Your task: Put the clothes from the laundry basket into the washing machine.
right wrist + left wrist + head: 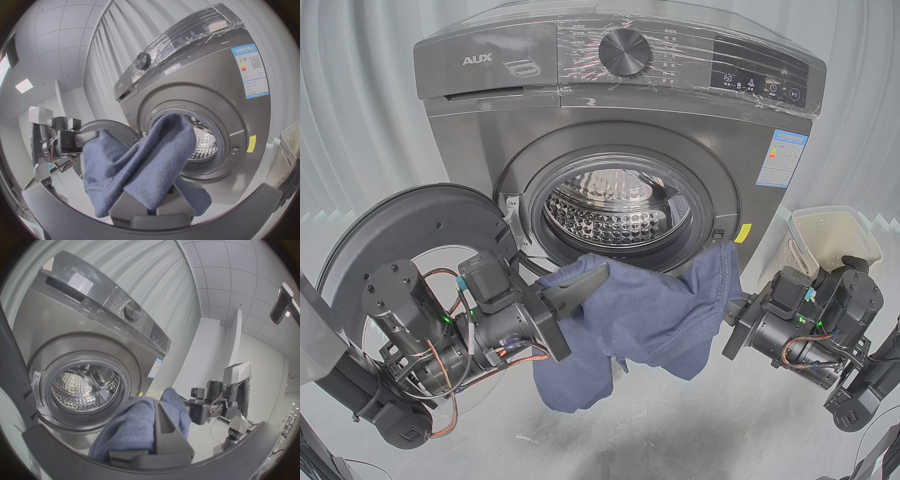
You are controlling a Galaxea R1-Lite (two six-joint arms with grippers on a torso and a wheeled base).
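Left gripper, right gripper pinching blue garment; arms apart before washing machine

You've got the right gripper pinched shut on one end of the blue garment. The cloth bunches over both fingers and sags across to the left gripper, which holds the other end farther off, in front of the open door. The washing machine faces you, with the garment's raised fold over the near edge of the round opening and the shiny drum showing past it. A pale laundry basket stands on the floor just beside the machine.
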